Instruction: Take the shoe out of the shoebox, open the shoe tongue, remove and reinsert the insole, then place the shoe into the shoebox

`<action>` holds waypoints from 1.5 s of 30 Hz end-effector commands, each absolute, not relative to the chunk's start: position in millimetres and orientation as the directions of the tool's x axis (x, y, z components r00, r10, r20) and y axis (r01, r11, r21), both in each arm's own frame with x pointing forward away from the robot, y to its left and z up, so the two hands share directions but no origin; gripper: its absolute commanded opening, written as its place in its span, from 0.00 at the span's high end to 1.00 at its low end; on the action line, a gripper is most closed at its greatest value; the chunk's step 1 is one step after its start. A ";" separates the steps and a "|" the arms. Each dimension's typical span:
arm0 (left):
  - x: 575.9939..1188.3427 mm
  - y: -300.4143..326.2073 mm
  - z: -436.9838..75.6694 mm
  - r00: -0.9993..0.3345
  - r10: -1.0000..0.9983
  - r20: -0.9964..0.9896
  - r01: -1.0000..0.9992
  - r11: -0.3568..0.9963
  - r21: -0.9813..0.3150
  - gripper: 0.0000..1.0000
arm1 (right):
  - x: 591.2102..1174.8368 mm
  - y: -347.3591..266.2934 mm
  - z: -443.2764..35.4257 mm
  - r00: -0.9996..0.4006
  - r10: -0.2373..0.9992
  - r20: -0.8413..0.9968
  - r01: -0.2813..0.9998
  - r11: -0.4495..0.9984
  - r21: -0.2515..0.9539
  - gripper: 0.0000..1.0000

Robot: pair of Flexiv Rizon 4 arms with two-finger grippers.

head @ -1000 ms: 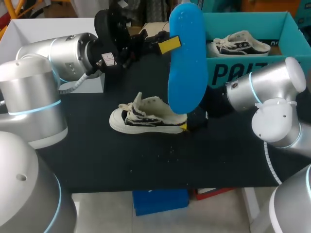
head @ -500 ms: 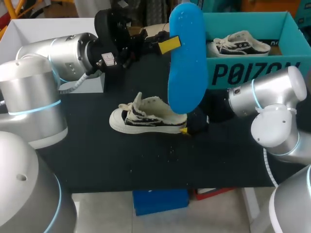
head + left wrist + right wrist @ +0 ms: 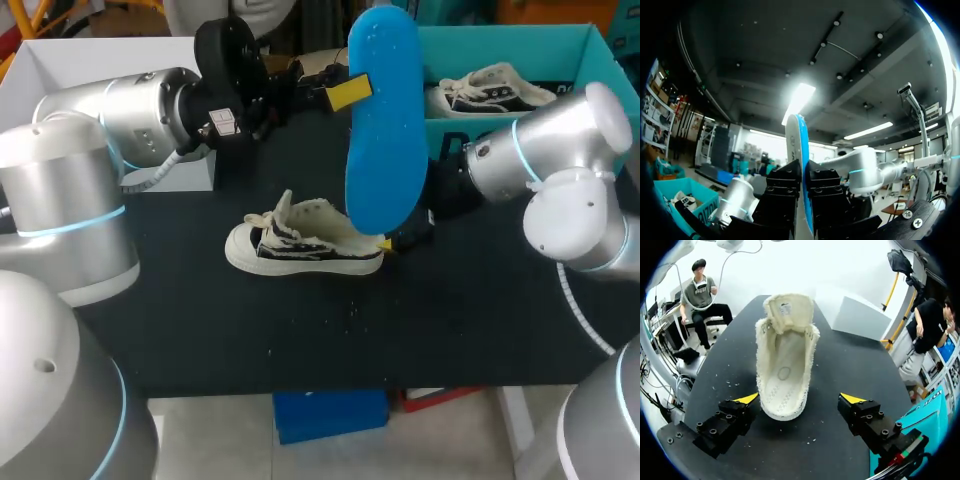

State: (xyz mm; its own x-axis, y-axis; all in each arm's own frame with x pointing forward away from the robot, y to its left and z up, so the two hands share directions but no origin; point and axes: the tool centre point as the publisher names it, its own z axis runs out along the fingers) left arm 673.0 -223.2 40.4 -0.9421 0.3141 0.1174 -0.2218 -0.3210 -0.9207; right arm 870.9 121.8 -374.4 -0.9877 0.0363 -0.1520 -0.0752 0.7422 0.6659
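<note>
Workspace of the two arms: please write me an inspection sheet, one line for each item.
Surface: black table, white specks near the shoe.
Job's things: shoe upright on the table, tongue pulled open, its inside bare; blue insole held up above it; teal shoebox far right, second shoe inside.
Clutter: white box far left.
Tools: left tool shut on the insole; right tool open, fingers either side of the shoe's heel.
Cables: grey cable under the left arm.
Surroundings: blue box on the floor by the table, people in the room.

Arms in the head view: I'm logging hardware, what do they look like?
The left arm and right arm are silver-grey rounded tubes with light-blue joint rings. Black bolted jaws end in yellow tips; a grey cable loops under the left wrist.
</note>
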 end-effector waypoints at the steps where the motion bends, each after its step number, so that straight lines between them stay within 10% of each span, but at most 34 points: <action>1: 672.6 -223.1 39.2 -0.942 0.315 0.116 -0.220 -0.322 -0.921 1.00 | 887.6 134.1 -359.1 -0.996 -0.048 -0.080 -0.079 0.892 0.446 0.00; 45: 672.6 -223.1 39.2 -0.942 0.315 0.116 -0.220 -0.322 -0.921 1.00 | 891.5 225.1 -384.9 -0.997 -0.079 0.022 -0.079 0.997 -0.018 0.10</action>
State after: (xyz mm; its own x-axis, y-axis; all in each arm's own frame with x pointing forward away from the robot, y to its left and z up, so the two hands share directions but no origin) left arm 673.0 -223.2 40.4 -0.9421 0.3142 0.1175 -0.2218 -0.3209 -0.9208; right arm 887.4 216.3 -380.1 -0.9966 -0.0812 0.0141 -0.0798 0.9933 0.0834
